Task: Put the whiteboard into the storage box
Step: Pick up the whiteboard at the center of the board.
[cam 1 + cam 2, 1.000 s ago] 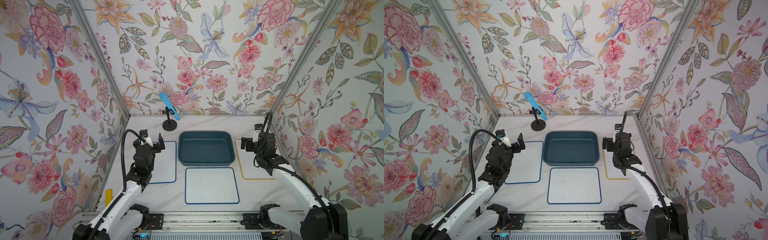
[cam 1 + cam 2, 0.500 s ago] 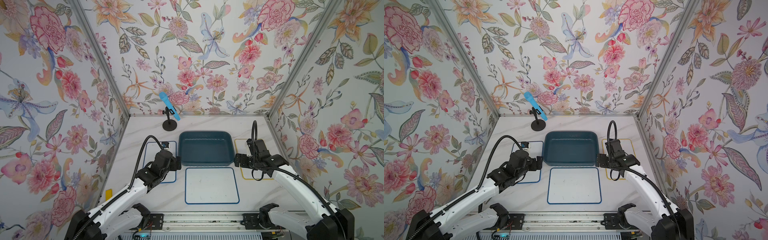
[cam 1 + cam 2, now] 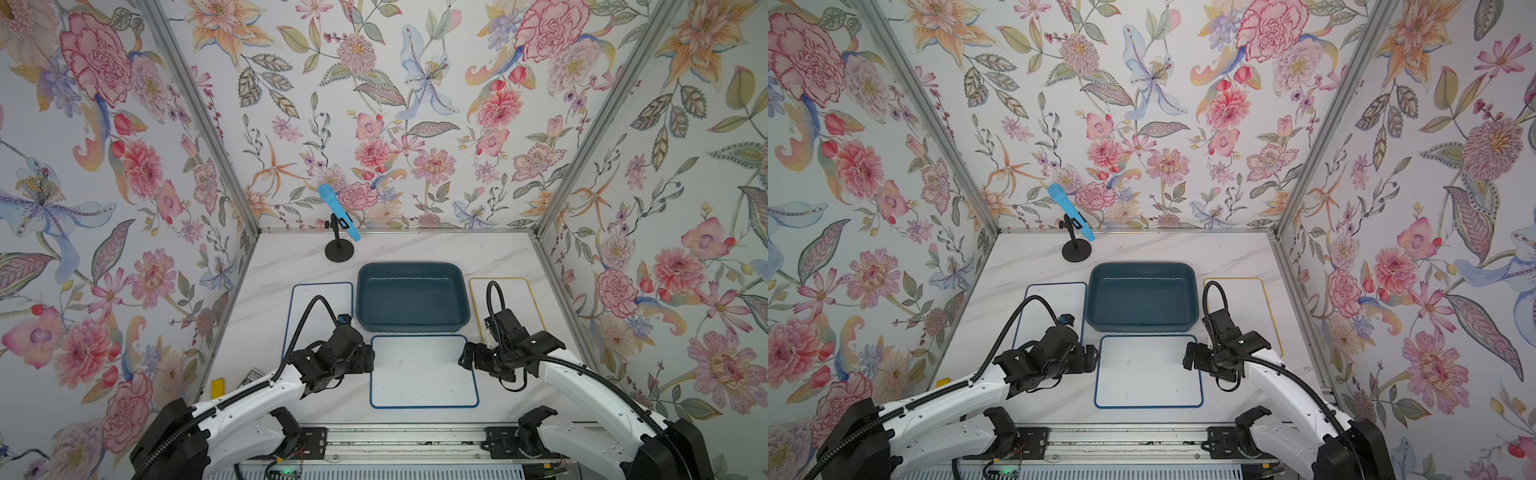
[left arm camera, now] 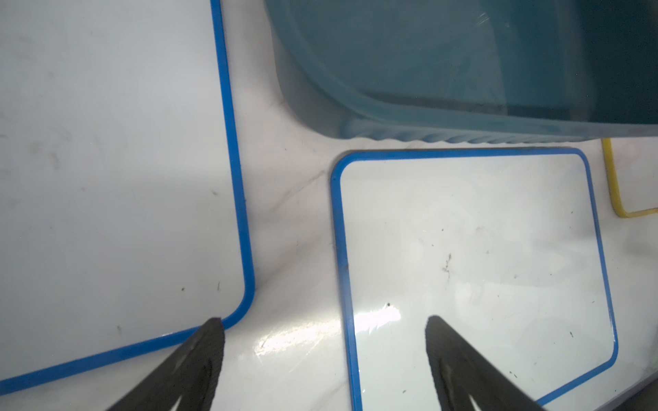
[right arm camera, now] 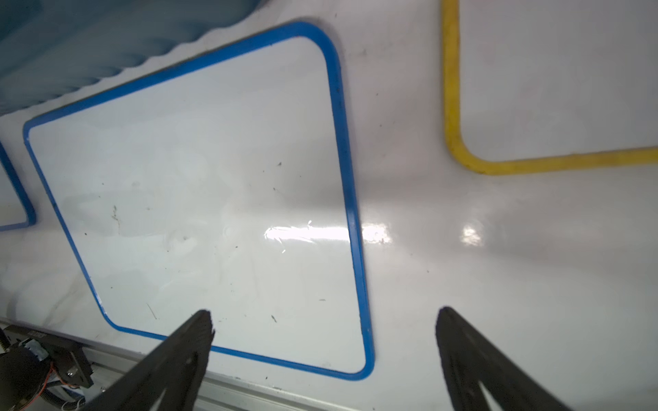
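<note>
A white whiteboard (image 3: 424,370) (image 3: 1148,370) with a blue frame lies flat on the table, just in front of the empty teal storage box (image 3: 411,299) (image 3: 1142,297). My left gripper (image 3: 368,359) (image 3: 1092,358) is low at the whiteboard's left edge and open. In the left wrist view my left gripper (image 4: 324,322) straddles that blue edge, the whiteboard (image 4: 473,267) on one side. My right gripper (image 3: 465,359) (image 3: 1190,359) is open at the right edge. In the right wrist view my right gripper (image 5: 324,315) spans the near right corner of the whiteboard (image 5: 213,195). Neither holds anything.
A second blue-framed board (image 3: 316,303) lies left of the box under my left arm, and a yellow-framed board (image 3: 519,299) lies right of it. A blue microphone on a black stand (image 3: 338,224) stands at the back. The metal rail (image 3: 415,440) runs along the table's front.
Both arms have swung down and inward from beside the box to the left and right edges of the front whiteboard. Both grippers stay open.
</note>
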Robot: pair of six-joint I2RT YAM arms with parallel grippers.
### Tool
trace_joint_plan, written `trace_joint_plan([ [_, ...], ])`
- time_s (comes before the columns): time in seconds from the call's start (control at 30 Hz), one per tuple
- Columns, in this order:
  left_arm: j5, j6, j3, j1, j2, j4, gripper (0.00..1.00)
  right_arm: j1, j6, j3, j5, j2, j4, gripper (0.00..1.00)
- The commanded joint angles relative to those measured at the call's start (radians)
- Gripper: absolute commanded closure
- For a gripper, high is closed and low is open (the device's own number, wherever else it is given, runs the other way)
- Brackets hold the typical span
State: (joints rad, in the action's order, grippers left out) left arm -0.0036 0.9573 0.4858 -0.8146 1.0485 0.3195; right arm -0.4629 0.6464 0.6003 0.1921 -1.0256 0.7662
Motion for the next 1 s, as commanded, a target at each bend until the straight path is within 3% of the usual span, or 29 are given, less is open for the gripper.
trace_joint_plan([
  [0.0, 0.044, 0.062, -0.034, -0.027, 0.002, -0.012, 0.1, -0.005, 0.04, -0.038, 0.025, 0.013, 0.008, 0.01],
  [0.2, 0.075, 0.078, -0.044, -0.038, 0.029, -0.025, 0.11, -0.007, 0.079, -0.133, 0.118, 0.001, -0.102, 0.02],
  [0.4, 0.108, 0.084, -0.001, -0.088, 0.116, -0.03, 0.17, -0.01, 0.063, -0.161, 0.113, -0.026, -0.126, 0.03],
  [0.97, 0.353, 0.222, -0.013, -0.119, 0.194, -0.242, 0.19, -0.008, 0.044, -0.267, 0.251, -0.043, -0.269, 0.06],
])
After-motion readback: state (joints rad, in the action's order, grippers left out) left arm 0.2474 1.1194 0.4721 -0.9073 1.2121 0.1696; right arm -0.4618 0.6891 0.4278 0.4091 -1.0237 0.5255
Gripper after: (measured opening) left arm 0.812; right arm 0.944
